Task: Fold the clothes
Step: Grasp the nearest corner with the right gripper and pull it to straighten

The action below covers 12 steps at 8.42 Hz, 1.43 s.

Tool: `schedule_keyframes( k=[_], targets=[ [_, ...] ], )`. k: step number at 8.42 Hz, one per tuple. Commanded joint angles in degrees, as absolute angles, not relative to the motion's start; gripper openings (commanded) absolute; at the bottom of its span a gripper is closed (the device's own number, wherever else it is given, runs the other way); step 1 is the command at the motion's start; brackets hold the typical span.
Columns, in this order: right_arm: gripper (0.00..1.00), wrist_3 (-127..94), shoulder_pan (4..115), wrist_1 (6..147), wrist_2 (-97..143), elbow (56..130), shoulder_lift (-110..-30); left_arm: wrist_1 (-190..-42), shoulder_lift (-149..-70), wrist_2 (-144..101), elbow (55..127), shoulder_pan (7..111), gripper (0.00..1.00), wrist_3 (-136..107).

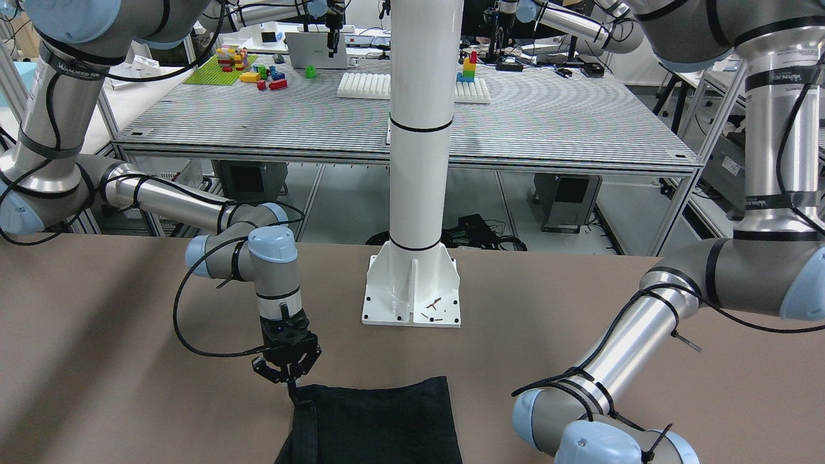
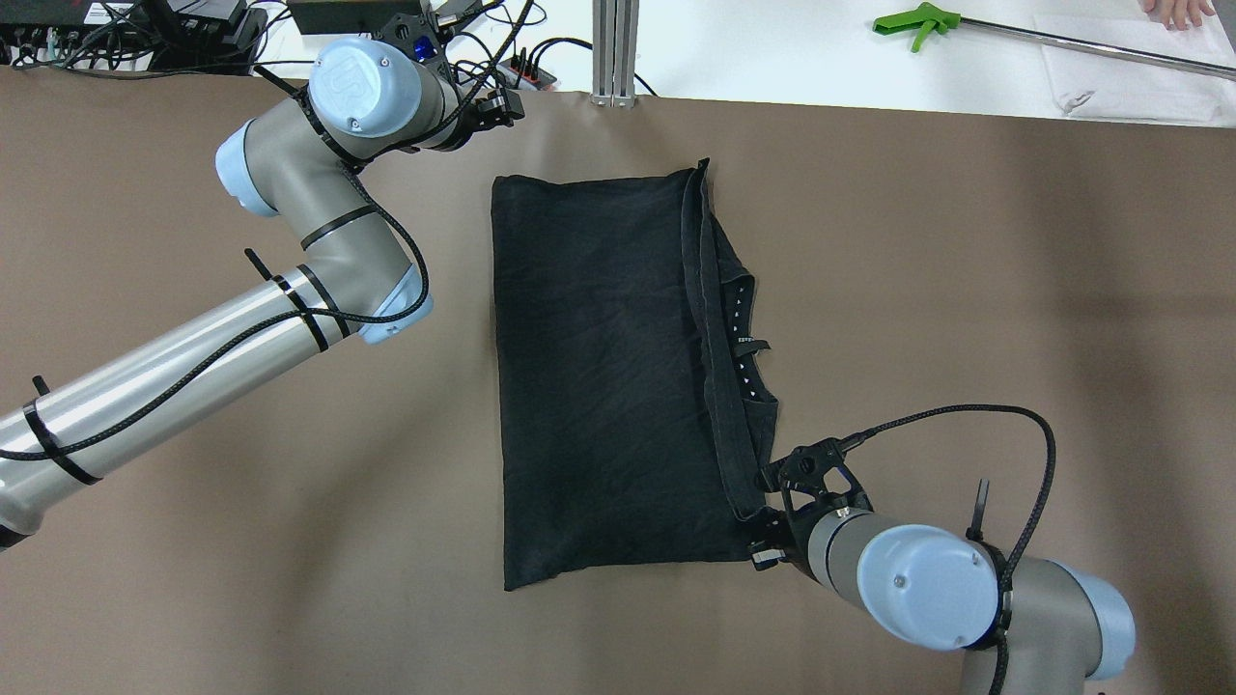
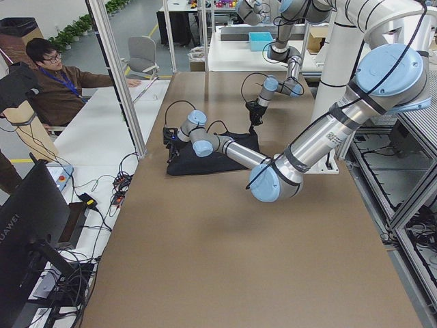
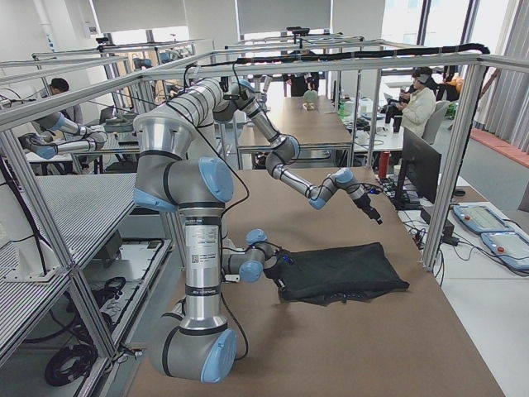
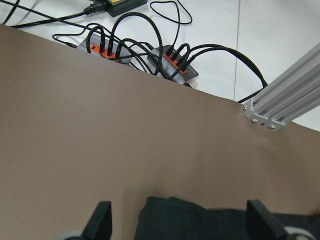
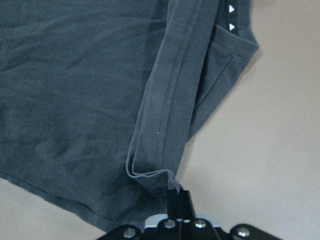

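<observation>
Black soft fabric garment [image 2: 599, 367]: lying flat in the middle of the matte brown table [image 2: 966, 290], between the two arms; forming a rough rectangle, lightly wrinkled, with the long side running away from the robot.
Thicker hem band [image 6: 175, 100]: running along the garment's edge on the robot's right; double-stitched, folding over on itself and lifting slightly at the near corner.
Narrow inner strip with small white marks [image 2: 744, 333]: peeking out from under the hem band and lying on the table beside it.
Right gripper [image 6: 179, 197]: pinching the near corner of the hem band, both fingers pressing together on the folded edge.
Left gripper [image 5: 180, 222]: hovering over the garment's far corner on the robot's left; fingers [image 5: 102, 220] spreading wide, gripping nothing.
White round post [image 1: 419, 129]: standing on a bolted white base plate at the robot's side of the table, just behind the garment.
Green-handled metal grabber [image 2: 917, 17]: lying on the white surface past the table's far edge.
Grey power strips [image 5: 175, 70]: lying beyond the table's edge, carrying black braided cables.
</observation>
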<state>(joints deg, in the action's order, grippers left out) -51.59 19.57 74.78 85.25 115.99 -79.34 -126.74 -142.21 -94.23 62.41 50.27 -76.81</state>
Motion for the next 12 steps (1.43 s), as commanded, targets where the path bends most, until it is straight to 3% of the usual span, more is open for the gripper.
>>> schedule_keyframes(
  k=[1,3,6,7,9,10,11,12],
  targets=[
    [0.00,-54.65,25.04,72.95,98.47,114.70,-79.19,-126.65,-142.21,-94.22,62.40,50.27,0.95,-76.73],
    [0.00,-66.57,25.05,64.32,103.77,114.96,-82.85,-126.65,-142.21,-94.22,62.49,50.27,0.95,-76.73],
    [0.00,-95.29,25.05,28.70,112.66,114.35,-99.16,-126.83,-141.33,-91.86,62.05,50.19,0.95,-76.55],
    [0.00,-103.80,25.05,18.30,112.33,111.56,-101.84,-126.83,-141.33,-91.76,62.05,50.10,0.95,-76.47],
    [0.00,-103.98,25.05,13.36,111.01,107.77,-102.05,-126.74,-141.42,-91.85,62.05,49.92,0.95,-75.24],
    [0.52,-103.63,25.05,13.36,111.01,107.41,-101.87,-126.74,-141.42,-91.76,62.05,49.75,0.95,-75.23],
    [0.94,-102.67,25.14,13.45,110.92,107.05,-101.52,-126.74,-141.42,-91.76,62.05,49.57,0.95,-75.23],
    [0.94,-99.70,25.57,13.71,110.92,106.70,-101.08,-126.74,-141.42,-91.76,62.05,49.57,0.95,-75.23]
  ],
)
